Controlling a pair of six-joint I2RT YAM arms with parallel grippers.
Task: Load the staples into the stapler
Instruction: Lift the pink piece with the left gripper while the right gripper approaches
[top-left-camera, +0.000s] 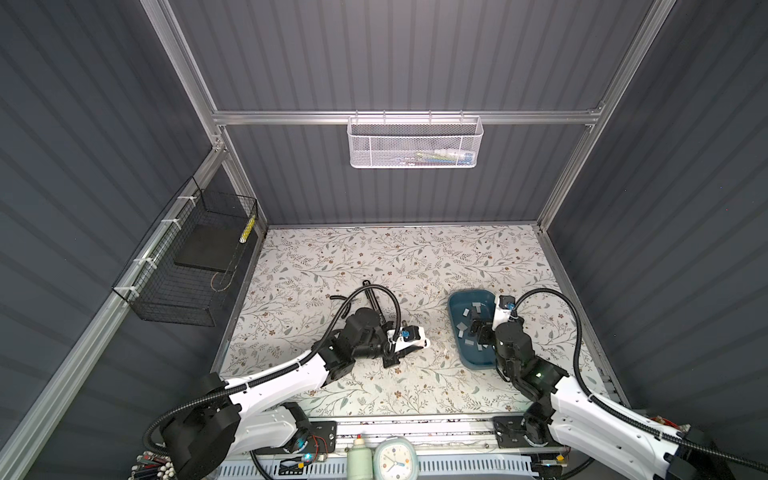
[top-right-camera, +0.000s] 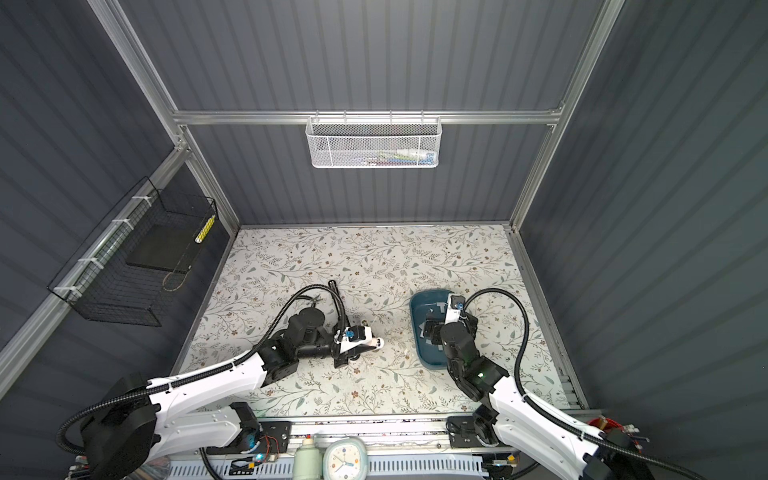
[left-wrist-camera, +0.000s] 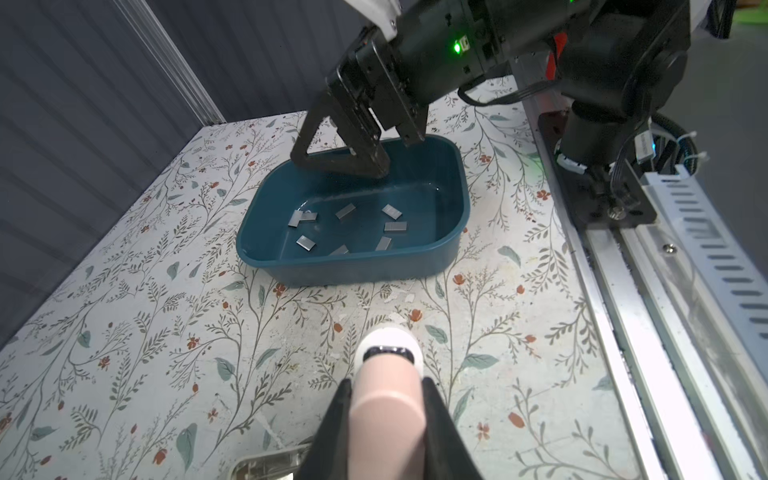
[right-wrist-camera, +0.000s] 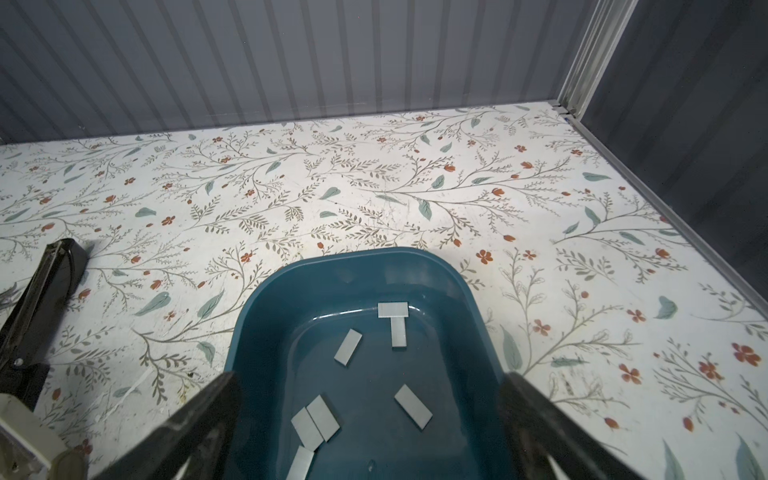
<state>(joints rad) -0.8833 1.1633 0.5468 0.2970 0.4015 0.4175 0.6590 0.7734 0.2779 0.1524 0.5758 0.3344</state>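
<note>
Fingers (right-wrist-camera: 187, 424) wide, right gripper (right-wrist-camera: 372, 378) tilts down over staples (right-wrist-camera: 348, 347) in tray (right-wrist-camera: 266, 299); left gripper (left-wrist-camera: 386, 382) clamps stapler (left-wrist-camera: 390, 345).

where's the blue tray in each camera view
Top view: blue tray right of centre on the table, partly under the right arm.
Top view: likewise right of centre, under that arm.
Left wrist: mid-picture, below the right gripper.
Right wrist: close up, between that gripper's open fingers.
Shared landmark: the grey staples lying inside it.
</note>
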